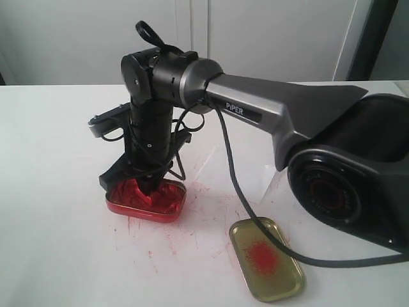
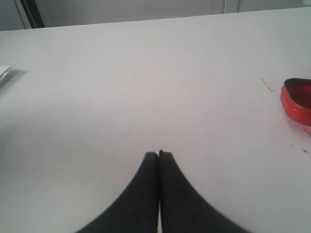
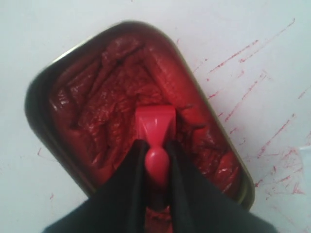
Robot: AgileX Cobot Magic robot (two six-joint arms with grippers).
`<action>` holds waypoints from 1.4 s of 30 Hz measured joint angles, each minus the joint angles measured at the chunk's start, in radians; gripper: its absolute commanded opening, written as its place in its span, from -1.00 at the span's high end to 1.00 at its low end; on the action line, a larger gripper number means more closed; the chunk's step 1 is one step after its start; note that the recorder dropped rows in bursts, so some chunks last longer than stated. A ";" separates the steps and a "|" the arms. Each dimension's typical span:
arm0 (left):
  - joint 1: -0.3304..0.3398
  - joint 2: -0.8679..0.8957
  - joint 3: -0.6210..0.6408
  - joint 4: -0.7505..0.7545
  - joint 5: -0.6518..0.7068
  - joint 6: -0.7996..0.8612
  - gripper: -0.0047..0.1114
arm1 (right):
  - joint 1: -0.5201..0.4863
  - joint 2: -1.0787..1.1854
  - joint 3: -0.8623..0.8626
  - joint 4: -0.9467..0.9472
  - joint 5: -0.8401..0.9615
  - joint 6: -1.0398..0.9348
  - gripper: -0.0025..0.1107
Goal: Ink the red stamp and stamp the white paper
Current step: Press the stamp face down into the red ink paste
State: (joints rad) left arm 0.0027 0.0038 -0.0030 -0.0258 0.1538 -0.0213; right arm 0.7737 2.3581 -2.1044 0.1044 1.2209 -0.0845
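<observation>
My right gripper (image 3: pixel 155 144) is shut on the handle of the red stamp (image 3: pixel 155 127), whose square base presses into the lumpy red paste of the ink tin (image 3: pixel 77 131). In the exterior view the right gripper (image 1: pixel 149 183) reaches down into the same ink tin (image 1: pixel 148 203), and the stamp is partly hidden behind the fingers. My left gripper (image 2: pixel 159 154) is shut with nothing in it, over bare table; the ink tin (image 2: pixel 297 100) shows at the edge of its view. A white sheet edge (image 2: pixel 5 74), perhaps the white paper, shows there; I cannot tell.
The gold lid (image 1: pixel 266 258) with a red smear lies on the table right of the tin. Red streaks (image 1: pixel 204 211) mark the white tabletop around the tin. A black cable (image 1: pixel 246 214) trails from the right arm across the table past the lid.
</observation>
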 measured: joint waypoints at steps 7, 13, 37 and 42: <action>0.000 0.000 0.000 0.000 0.000 0.000 0.92 | -0.013 0.000 0.000 0.031 0.000 -0.011 0.96; 0.000 0.000 0.000 0.000 0.000 0.000 0.92 | -0.026 0.000 0.000 0.090 0.000 -0.031 0.96; 0.000 0.000 0.000 0.000 0.000 0.000 0.92 | -0.076 -0.007 0.136 0.222 -0.054 -0.083 0.96; 0.000 0.000 0.000 0.000 0.000 0.000 0.92 | -0.076 -0.018 0.140 0.224 -0.065 -0.083 0.96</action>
State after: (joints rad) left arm 0.0027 0.0038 -0.0030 -0.0258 0.1538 -0.0213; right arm 0.6976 2.3402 -1.9646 0.3283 1.1562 -0.1673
